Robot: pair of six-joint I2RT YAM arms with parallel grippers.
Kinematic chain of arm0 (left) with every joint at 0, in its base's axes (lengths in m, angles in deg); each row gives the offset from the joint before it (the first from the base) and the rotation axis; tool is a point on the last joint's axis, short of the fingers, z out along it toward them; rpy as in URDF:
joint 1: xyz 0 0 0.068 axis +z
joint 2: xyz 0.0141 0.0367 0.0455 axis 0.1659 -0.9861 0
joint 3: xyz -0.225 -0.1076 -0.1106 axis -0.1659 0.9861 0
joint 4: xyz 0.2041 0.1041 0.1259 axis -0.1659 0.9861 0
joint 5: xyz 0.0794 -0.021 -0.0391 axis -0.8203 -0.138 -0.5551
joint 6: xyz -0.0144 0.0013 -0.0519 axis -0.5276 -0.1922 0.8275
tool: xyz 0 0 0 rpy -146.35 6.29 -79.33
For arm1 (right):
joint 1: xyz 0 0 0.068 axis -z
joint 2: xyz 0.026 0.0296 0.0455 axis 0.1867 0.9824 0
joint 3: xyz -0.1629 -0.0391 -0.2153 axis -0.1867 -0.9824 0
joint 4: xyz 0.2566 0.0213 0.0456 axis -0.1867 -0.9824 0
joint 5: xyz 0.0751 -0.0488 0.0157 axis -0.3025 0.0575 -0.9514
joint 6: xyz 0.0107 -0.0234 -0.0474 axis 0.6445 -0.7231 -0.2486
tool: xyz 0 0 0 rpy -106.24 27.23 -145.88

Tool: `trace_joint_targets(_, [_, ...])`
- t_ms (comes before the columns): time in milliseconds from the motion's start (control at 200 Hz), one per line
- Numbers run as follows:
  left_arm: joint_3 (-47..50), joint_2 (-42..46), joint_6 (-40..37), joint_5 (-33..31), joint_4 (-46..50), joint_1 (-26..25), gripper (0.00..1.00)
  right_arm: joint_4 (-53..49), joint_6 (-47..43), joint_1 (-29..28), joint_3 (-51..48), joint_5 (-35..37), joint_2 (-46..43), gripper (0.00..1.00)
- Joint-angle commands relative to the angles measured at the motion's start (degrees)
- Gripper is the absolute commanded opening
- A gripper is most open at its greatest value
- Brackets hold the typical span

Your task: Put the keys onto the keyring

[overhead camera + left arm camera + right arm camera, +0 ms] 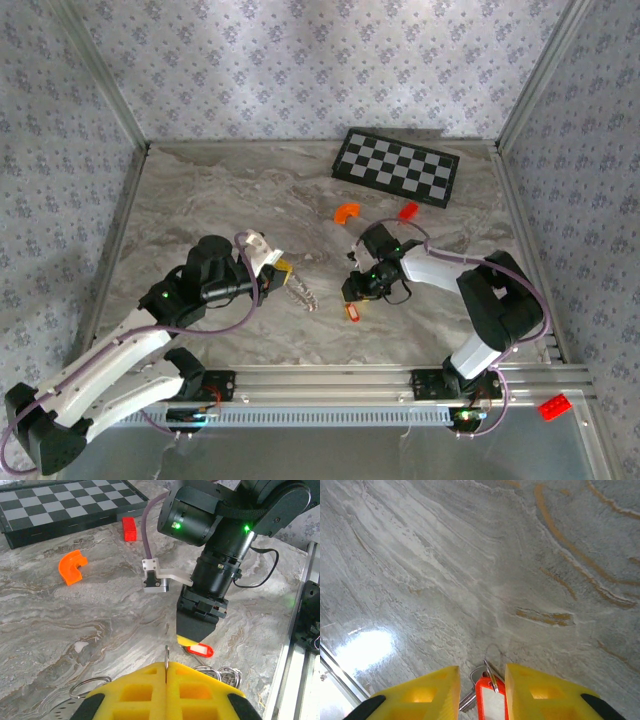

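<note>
Keys (491, 702) are seen lying flat on the worktop (470, 555), framed by the 2 yellow pads (420, 695) of the right claw (483, 676), which is held narrowly parted, a gap left on 1 side. The keyring (300, 292) is pinched in the fully closed left claw (166, 668) nearby. If nipped off-centre, the thin keys could be flicked away or missed altogether.

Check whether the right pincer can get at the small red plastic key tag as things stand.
Probably yes: the right pincer straddles the red plastic key tag, which lies between its parted yellow fingers, nothing blocking.
</note>
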Motion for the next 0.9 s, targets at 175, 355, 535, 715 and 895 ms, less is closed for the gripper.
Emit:
trace_joint_targets(175, [-0.1, 0.8, 0.9, 1.5, -3.4, 0.3, 0.00, -3.7, -2.0, -0.7, 0.0, 1.0, -1.4, 0.28])
trace_joint_targets(355, [-0.1, 0.9, 0.8, 1.5, -3.6, 0.3, 0.00, -3.8, -2.5, -1.1, 0.4, 1.0, -0.9, 0.25])
trace_joint_targets(535, [-0.1, 0.9, 0.9, 1.5, -3.4, 0.3, 0.00, -3.4, -2.7, -1.3, 0.6, 0.6, -0.5, 0.22])
trace_joint_targets(715, [0.0, 0.9, 0.9, 1.5, -3.4, 0.3, 0.00, -2.9, -2.8, -1.3, 0.6, 0.6, 0.0, 0.20])
trace_joint_targets(895, [-0.1, 1.0, 1.0, 1.6, -3.4, 0.3, 0.00, -2.9, -3.3, -1.3, 1.0, 0.6, 0.6, 0.19])
